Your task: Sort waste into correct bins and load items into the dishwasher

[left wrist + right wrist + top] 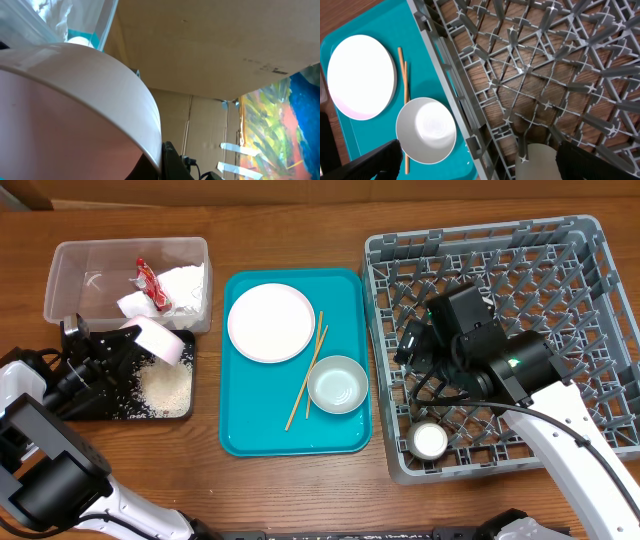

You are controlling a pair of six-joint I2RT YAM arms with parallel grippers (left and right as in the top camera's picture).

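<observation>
Both arms are showing glossy white shells between chunky black joint housings. On the right arm (568, 438) a tiny green light (515, 363) is glowing, and a thin black cable (560, 418) is trailing along it. Its fingers (370, 160) are looking matte black.

I've got a brown wooden table (300, 220) w/ four things directly on it: clear rectangular plastic tub (60, 255) back-left, shallow black rectangular tray (110, 405) touching its near side, teal plastic tray (260, 410) mid, large square grey plastic dish rack (590, 240) at right.
</observation>
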